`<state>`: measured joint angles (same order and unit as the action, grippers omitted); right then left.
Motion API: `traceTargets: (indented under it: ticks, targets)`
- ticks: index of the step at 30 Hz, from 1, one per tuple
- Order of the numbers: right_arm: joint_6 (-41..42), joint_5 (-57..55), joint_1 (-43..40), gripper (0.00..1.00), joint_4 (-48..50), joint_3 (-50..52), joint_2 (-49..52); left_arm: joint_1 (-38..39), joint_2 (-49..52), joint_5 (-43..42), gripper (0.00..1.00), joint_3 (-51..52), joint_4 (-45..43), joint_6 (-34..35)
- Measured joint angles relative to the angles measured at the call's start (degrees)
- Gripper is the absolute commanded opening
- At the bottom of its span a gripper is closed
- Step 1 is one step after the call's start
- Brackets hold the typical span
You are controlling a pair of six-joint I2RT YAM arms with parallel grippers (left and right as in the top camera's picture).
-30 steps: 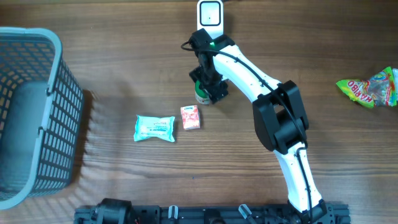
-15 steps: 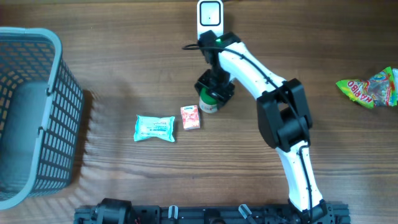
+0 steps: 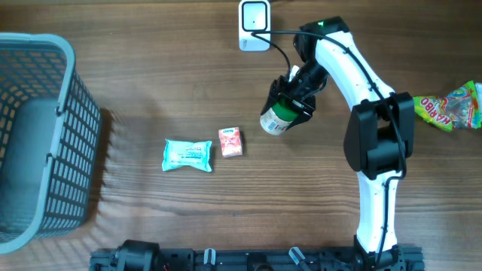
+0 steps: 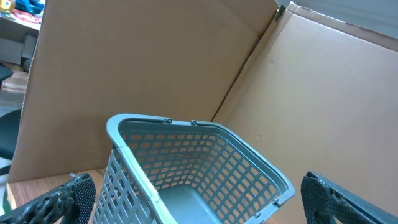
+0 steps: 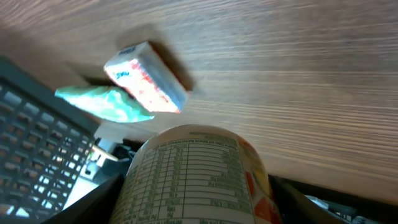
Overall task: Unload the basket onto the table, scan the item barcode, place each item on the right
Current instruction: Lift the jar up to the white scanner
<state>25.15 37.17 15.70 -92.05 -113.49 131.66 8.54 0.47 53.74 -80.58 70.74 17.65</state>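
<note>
A brown wooden table (image 3: 151, 75) is filling the overhead view; sheets of plain cardboard (image 4: 155, 56) are standing behind it in the left wrist view. A white scanner (image 3: 254, 16) is sitting at the far edge of the table, with the right arm's own dark cable looping over it. That white arm is reaching in from the near edge and bending back towards the middle; the right gripper (image 3: 291, 99) is clamping a small can (image 3: 275, 120) between its two fingers, the jaws part-way closed against the can's sides. The can is tilting, its green end pointing up and right in the overhead view; it is hanging near the scanner but not touching it, and it looks lifted off the wood, though the pictures are not settling that. In the right wrist view the can's label of small print (image 5: 186, 168) is facing the camera; whether a barcode is showing, I cannot tell.

A small red and white box (image 3: 230, 141) is lying just beside a pale green packet (image 3: 187, 155), left of the can and apart from it. A bright sweet bag (image 3: 448, 105) is lying at the right edge. A grey plastic basket (image 3: 45, 45) is standing at the left edge; the left gripper (image 4: 199, 208) is held up short of it with its fingers (image 4: 65, 198) spread wide and nothing between them.
</note>
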Motion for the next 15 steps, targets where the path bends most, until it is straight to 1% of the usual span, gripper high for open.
traceTargets:
  ticks: [5, 8, 12, 15]
  targets:
    - [-1.3, 0.4, 0.0, 0.42, 0.0, 0.0, -1.7, 0.0, 0.0, 0.0, 1.00, 0.0, 0.0, 0.0]
    - [-1.5, 0.5, 0.0, 0.42, -0.1, 0.2, -4.6, 0.0, 0.0, 0.0, 1.00, 0.0, 0.0, 0.0]
    - [-1.4, 0.5, 0.4, 0.42, -0.1, 0.6, -11.8, 0.0, 0.0, 0.0, 1.00, 0.0, 0.0, 0.0]
    - [-0.7, 0.5, 2.4, 0.42, -0.1, 0.6, -18.2, 0.0, 0.0, 0.0, 1.00, 0.0, 0.0, 0.0]
